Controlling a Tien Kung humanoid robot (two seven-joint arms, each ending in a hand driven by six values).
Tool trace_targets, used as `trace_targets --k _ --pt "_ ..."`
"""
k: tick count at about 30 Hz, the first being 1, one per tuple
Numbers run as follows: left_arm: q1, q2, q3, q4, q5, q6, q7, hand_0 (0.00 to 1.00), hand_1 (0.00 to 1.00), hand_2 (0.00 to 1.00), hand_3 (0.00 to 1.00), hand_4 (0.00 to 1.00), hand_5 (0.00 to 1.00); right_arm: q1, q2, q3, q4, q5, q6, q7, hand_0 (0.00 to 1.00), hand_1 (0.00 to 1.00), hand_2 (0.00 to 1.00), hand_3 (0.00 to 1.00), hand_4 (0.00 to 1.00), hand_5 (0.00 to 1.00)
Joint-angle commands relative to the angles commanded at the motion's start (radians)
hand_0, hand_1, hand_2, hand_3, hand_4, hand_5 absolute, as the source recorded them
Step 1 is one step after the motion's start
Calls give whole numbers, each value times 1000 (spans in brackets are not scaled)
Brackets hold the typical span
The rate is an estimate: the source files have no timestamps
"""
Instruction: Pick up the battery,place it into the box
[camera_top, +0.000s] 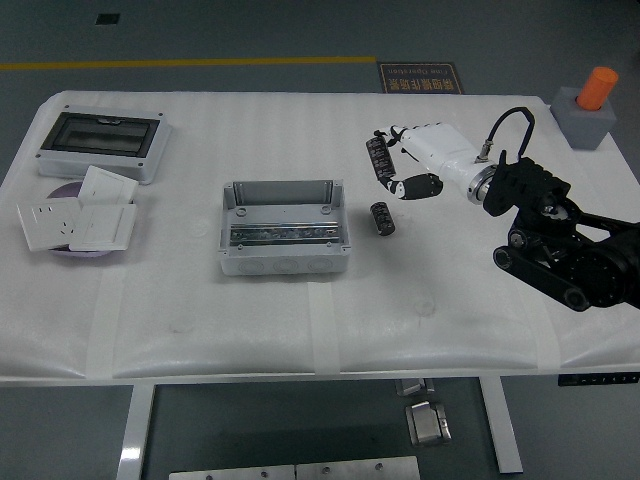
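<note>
The battery (383, 218), a small dark cylinder, lies on the white table (450, 330) just right of the open grey box (284, 228). My right hand (392, 175), white with black fingers, reaches in from the right on its black arm. It hovers a little behind and above the battery, apart from it. Its fingers (377, 160) hold a second battery. The box has a metal rail inside and no battery in it. My left arm is out of view.
A grey enclosure with a dark lid (100, 142) sits at the back left. White switch plates on a purple disc (78, 221) lie in front of it. A grey block with an orange cylinder (590, 105) stands at the back right corner.
</note>
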Motion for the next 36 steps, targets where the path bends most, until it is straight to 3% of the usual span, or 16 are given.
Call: trace_targets --k 4,7,16,17,22,23,28,30,36 --pt "1 0 5 0 -8 -1 1 601 625 399 479 507 430 -47 62 85 88 3 -13 -9 717 671 780 795 586 325" --pt "2 0 9 0 -12 -2 2 600 624 396 477 505 445 -67 104 93 127 -3 -8 -18 719 671 779 794 589 330" --pt "4 3 3 0 -10 -3 4 600 623 395 476 511 457 -83 154 27 73 6 6 -35 718 672 781 797 596 339" --pt "4 3 4 0 -12 -3 4 599 623 395 474 517 462 -84 156 21 65 6 8 -37 834 789 852 906 829 513" --pt "4 2 8 0 -16 -5 5 599 623 395 474 517 462 -83 155 8 48 2 16 -44 834 789 852 906 829 513" --pt "4 3 9 0 -16 -5 5 598 623 392 473 517 466 -82 154 6 46 2 18 -45 949 868 914 991 925 560" --pt "5 3 8 0 -17 -5 5 598 623 392 473 517 466 -82 150 3 41 -1 20 -47 949 868 914 991 925 560" --pt "6 2 8 0 -17 -5 5 597 622 390 469 515 471 -81 146 1 40 0 19 -46 967 880 925 998 974 597" --pt "5 1 8 0 -21 -4 4 595 620 389 469 513 472 -59 97 -18 20 6 10 -39 968 877 924 998 990 602"
